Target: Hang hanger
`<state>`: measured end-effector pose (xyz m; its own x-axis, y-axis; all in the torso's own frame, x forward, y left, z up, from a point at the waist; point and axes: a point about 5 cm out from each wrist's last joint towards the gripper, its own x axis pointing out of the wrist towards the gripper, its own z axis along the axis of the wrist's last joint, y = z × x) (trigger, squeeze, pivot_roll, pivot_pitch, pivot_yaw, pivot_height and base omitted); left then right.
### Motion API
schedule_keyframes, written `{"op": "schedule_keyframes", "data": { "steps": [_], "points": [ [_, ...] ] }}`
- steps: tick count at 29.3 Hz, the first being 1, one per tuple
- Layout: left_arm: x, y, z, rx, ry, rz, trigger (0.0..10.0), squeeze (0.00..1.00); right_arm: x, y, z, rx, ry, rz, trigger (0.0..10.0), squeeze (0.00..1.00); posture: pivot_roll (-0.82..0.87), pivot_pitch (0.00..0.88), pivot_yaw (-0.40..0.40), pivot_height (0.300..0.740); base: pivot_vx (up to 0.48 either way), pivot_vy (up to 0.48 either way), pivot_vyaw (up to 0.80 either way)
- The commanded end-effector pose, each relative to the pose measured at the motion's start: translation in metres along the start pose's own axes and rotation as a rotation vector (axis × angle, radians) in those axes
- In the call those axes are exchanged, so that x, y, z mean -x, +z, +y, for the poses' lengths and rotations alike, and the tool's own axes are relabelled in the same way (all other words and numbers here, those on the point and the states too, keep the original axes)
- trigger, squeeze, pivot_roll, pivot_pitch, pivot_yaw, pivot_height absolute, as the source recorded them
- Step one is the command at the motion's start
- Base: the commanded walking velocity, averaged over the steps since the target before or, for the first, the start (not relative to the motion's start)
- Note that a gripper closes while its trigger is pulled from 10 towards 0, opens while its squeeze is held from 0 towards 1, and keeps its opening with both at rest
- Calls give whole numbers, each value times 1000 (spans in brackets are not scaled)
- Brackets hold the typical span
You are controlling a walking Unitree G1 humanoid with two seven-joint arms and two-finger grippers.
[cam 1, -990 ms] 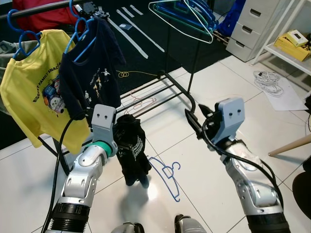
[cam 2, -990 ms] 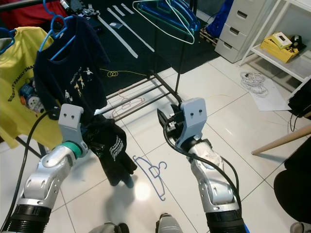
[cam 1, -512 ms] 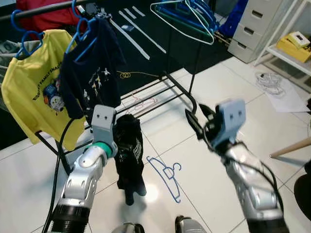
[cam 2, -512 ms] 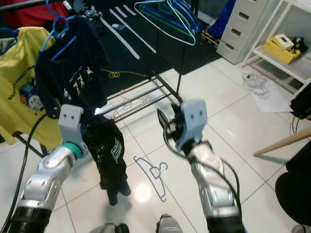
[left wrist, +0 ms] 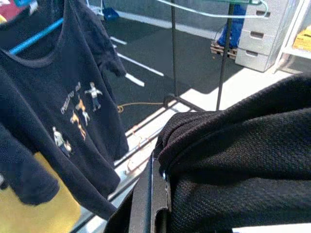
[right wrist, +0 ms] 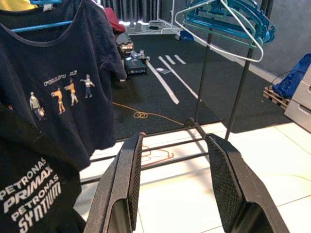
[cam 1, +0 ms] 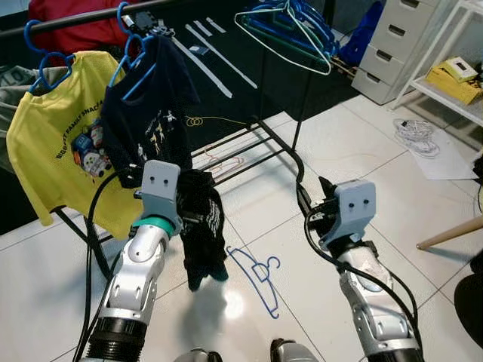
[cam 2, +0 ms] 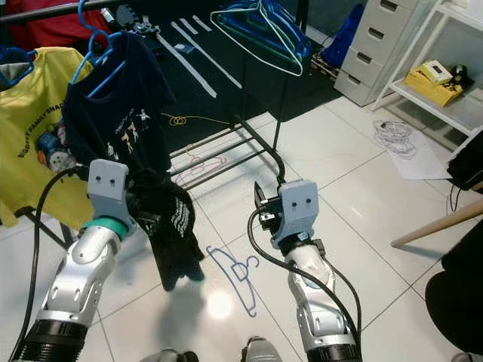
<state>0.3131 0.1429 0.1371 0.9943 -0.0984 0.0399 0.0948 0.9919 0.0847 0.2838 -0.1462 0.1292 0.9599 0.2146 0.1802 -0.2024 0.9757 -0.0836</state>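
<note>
A blue hanger (cam 1: pixel 260 275) lies flat on the white tile between my arms. My left gripper (cam 1: pixel 183 219) is shut on a black garment (cam 1: pixel 202 237) with white lettering, which hangs down from it; in the left wrist view one finger (left wrist: pixel 154 194) presses against the bunched cloth (left wrist: pixel 243 160). My right gripper (right wrist: pixel 175 141) is open with nothing between its fingers, held above the floor just right of the hanger (cam 2: pixel 240 275). Behind, a black rail (cam 1: pixel 83 16) carries a yellow shirt (cam 1: pixel 68 143) and a navy shirt (cam 1: pixel 147 113) on blue hangers.
The same rack's far end holds several blue and green hangers (cam 1: pixel 290 26). The rack's base bars (cam 1: pixel 249 151) lie on the floor ahead. White drawers (cam 1: pixel 392 45), a shelf with a yellow box (cam 1: pixel 456 72), a cable coil (cam 1: pixel 415 124) and a wooden leg (cam 1: pixel 453 230) stand right.
My right arm has dropped lower and drawn closer to me, its gripper still open. The black garment has swung a little in my left gripper. The camera shifted slightly.
</note>
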Motion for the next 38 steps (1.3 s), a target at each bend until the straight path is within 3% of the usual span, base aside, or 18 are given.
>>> {"op": "schedule_keyframes", "data": {
  "steps": [1,23,38],
  "points": [
    [0,1,3,1,14,-10,10000,0,1,-3,-2,0,-10,13,10000,0,-120,23,68,740,0,0,0],
    [-4,-2,-1,-7,30,-24,10000,0,-5,-2,0,6,-30,-40,10000,0,-112,21,69,740,0,0,0],
    [-4,-3,0,-6,36,-22,10000,0,-6,-4,0,7,-24,-38,10000,0,-111,14,66,740,-372,0,0]
  ]
}}
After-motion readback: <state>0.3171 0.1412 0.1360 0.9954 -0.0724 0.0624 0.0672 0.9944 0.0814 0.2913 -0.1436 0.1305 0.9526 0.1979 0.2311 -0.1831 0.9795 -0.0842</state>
